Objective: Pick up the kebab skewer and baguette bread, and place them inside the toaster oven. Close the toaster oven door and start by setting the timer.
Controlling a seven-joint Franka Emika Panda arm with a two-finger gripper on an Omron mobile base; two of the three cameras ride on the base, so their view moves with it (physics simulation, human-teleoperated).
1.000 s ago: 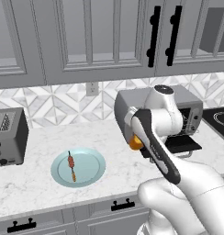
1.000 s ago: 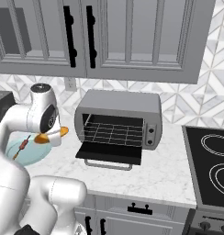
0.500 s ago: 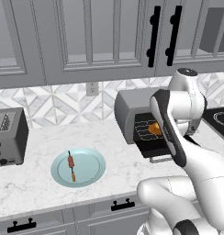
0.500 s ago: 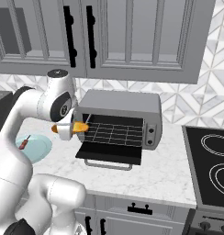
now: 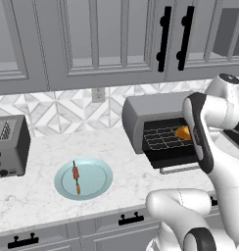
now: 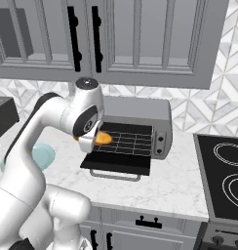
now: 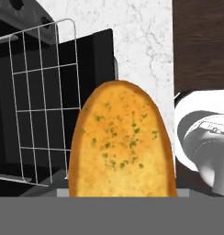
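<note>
The baguette bread (image 7: 120, 142), a golden loaf with green flecks, is held in my gripper (image 6: 97, 140), which is shut on it. It hangs just in front of the toaster oven (image 6: 140, 110), level with the wire rack (image 7: 40, 92) and above the toaster oven door (image 6: 118, 163), which lies folded down and open. From the left base view the baguette bread (image 5: 182, 132) shows at the mouth of the dark cavity, beside my forearm. The kebab skewer (image 5: 76, 177) lies on a light blue plate (image 5: 99, 179) to the left of the toaster oven (image 5: 151, 105). The loaf hides my fingertips in the hand view.
A grey slot toaster (image 5: 9, 147) stands at the far left of the marble counter. A black cooktop (image 6: 223, 171) lies right of the oven. Grey wall cabinets (image 5: 116, 39) hang above. The oven's control knobs (image 6: 161, 141) are on its right side.
The arm has swung from beside the plate rightward to the open oven front, carrying the baguette bread with it. The skewer and plate have not moved.
</note>
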